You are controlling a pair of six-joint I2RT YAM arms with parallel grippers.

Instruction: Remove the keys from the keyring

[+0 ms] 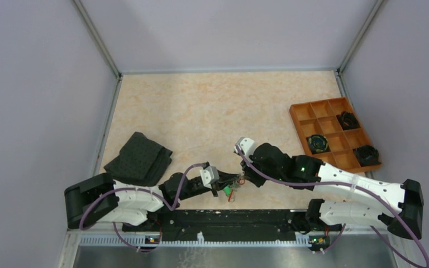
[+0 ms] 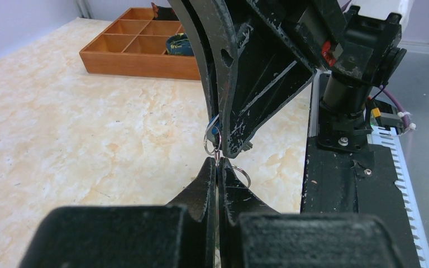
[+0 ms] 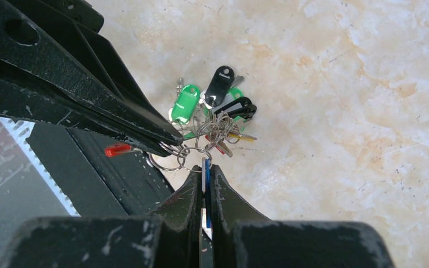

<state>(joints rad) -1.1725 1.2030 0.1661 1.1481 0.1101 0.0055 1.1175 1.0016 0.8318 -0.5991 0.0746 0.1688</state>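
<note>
Green and black keys on metal keyring

A marbled beige table was enclosed by pale walls, with a folded dark cloth laid near its left edge and an orange compartment tray set at the right, where three black coiled objects were held in separate compartments.

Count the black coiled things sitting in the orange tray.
3 coils in the orange tray: one far right, one midway on the left, one near right corner. None seem hidden.
</note>
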